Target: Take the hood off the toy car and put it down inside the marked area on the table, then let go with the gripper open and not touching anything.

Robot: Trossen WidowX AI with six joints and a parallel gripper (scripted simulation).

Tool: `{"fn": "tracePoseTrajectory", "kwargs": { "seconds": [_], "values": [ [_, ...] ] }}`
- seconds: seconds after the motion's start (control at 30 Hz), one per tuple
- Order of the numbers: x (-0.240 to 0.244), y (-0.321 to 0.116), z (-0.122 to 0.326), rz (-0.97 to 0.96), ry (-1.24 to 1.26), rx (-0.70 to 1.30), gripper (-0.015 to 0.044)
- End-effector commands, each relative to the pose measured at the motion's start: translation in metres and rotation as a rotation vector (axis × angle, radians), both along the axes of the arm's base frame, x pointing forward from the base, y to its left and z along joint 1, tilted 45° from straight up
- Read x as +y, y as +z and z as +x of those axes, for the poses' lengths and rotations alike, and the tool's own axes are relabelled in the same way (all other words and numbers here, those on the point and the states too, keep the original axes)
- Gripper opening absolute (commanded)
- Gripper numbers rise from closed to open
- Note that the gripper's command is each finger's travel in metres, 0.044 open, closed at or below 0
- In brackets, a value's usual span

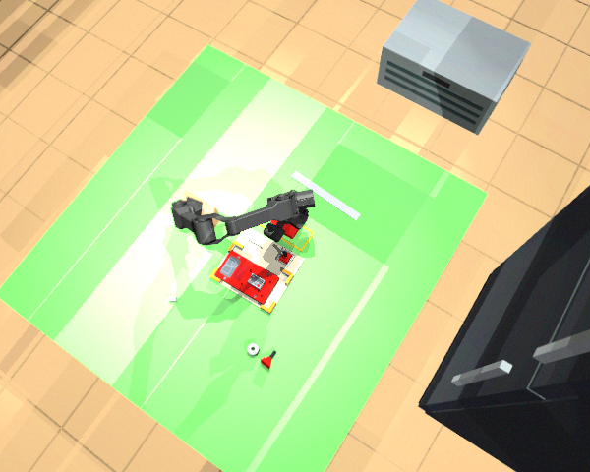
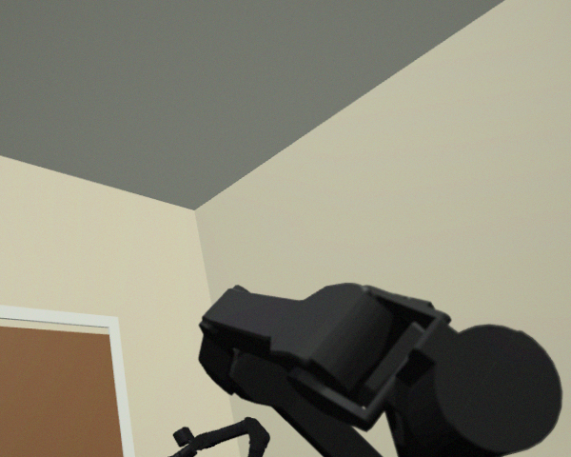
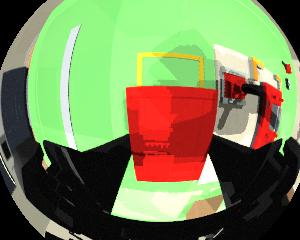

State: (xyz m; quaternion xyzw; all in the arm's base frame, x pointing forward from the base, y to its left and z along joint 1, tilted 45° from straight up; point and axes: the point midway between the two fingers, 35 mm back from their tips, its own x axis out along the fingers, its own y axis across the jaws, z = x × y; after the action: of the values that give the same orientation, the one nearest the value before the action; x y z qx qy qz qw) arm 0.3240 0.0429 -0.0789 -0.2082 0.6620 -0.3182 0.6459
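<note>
One risk now: flat red plastic hood panel [image 3: 169, 134], pinched in the dark parallel-jaw gripper [image 1: 280, 229], looks to hang only partly over the yellow-outlined square marked area [image 3: 170, 68] — release too early & it lands across the border, or tilts on touchdown & slides. Gripper could also brush the red toy car [image 1: 247, 276] on its white base, just beside. Hood: smooth, boxy, bright red, slight step across lower face, held w/ broad face toward wrist cam, off the green mat [image 1: 107, 228].
</note>
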Motion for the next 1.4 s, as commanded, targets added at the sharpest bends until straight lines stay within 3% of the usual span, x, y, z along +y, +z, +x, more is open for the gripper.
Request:
{"fn": "tracePoseTrajectory", "kwargs": {
  "seconds": [0.0, 1.37],
  "values": [
    [-0.003, -0.002, -0.002, -0.005, 0.005, 0.007, 0.0],
    [-0.017, -0.016, -0.005, -0.007, 0.005, 0.007, 0.0]
  ]
}}
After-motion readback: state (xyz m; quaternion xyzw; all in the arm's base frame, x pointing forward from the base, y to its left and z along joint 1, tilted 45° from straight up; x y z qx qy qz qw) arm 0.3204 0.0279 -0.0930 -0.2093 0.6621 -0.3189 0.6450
